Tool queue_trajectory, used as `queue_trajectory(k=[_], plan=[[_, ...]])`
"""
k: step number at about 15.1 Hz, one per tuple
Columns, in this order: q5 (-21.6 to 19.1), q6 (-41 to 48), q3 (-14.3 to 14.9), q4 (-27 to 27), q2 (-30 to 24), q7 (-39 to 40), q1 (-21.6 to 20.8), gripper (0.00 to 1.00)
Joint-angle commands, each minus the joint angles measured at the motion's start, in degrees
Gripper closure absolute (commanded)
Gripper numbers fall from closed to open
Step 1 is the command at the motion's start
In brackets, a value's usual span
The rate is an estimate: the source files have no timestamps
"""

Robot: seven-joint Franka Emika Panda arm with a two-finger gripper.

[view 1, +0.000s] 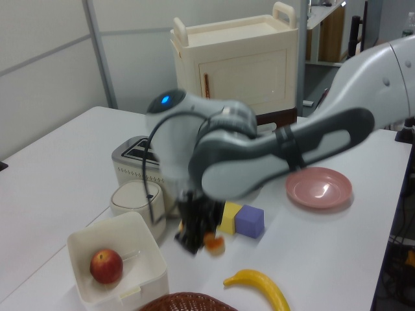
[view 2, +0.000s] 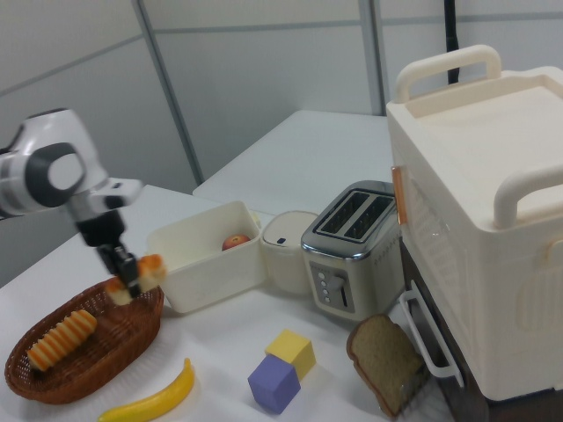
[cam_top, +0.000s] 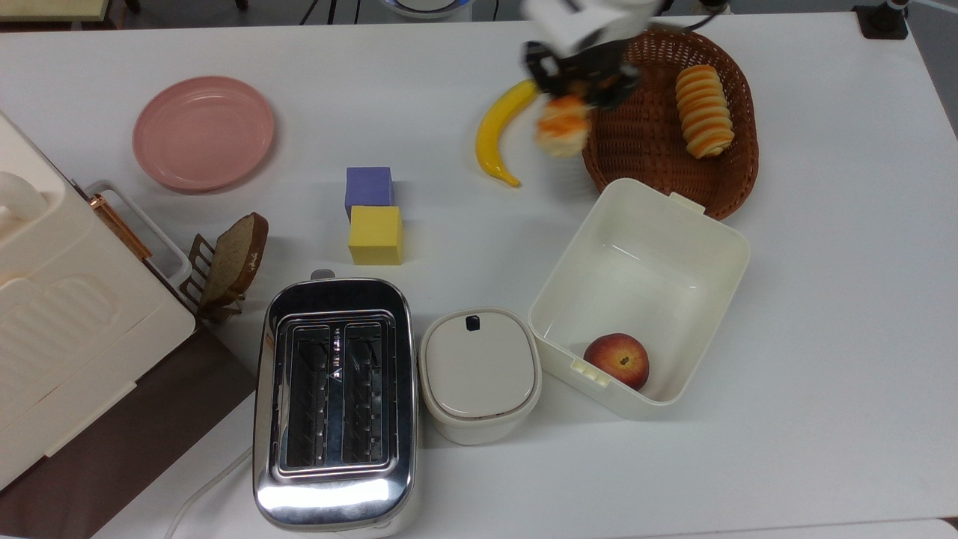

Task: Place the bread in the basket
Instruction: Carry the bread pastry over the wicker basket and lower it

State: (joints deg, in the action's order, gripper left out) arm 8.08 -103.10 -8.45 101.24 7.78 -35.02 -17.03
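Toaster (cam_top: pixel 334 404) nearest along the top view's bottom edge, chrome, two slots up. Beside it, on the top view's right, a lidded cream pot (cam_top: pixel 480 374). Next over, cream square box (cam_top: pixel 641 296) with a peach (cam_top: pixel 617 360) in one corner. On the top view's left, a large cream cabinet (cam_top: pixel 67 314), and a toast slice (cam_top: pixel 235 259) propped in a small rack just beside it. Farther back, yellow cube (cam_top: pixel 375 235) touching purple cube (cam_top: pixel 368 189). Farther still, pink plate (cam_top: pixel 203 132) at the top view's left, and banana (cam_top: pixel 500 132) lying on the table near the basket's rim. Gripper (cam_top: pixel 577 82) up in the air, fingers closed on the bread (cam_top: pixel 562 126), gripping its middle. Loaf hanging tilted, off the table, at the basket's (cam_top: pixel 648 127) edge on the top view's left; in the right view, bread (view 2: pixel 141 276) over the rim of the basket (view 2: pixel 106 343). Inside the basket, a spiral-striped roll (cam_top: pixel 703 111) lying along the far side.
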Motion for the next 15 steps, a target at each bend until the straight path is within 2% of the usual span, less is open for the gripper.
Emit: queue_trajectory(k=[1,2,3,5,6,11,13,15], plan=[[-0.43,-0.26,1.06,-0.79,3.55,-4.62,-10.02,1.0],[-0.43,-0.96,0.98,-0.79,4.95,-5.49,-11.43,1.0],[-0.43,-2.09,1.06,-0.61,7.05,-7.24,-13.01,0.75],[-0.34,-4.64,1.06,-0.52,9.26,-11.1,-12.85,0.12],[0.35,-4.92,1.06,-0.52,9.7,-12.17,-12.85,0.0],[2.29,-1.59,1.06,-0.61,8.57,-12.18,-13.11,0.0],[2.29,2.88,0.89,-0.61,5.59,-11.66,-12.41,0.0],[2.29,8.76,0.45,-0.78,1.2,-11.57,-9.61,0.0]])
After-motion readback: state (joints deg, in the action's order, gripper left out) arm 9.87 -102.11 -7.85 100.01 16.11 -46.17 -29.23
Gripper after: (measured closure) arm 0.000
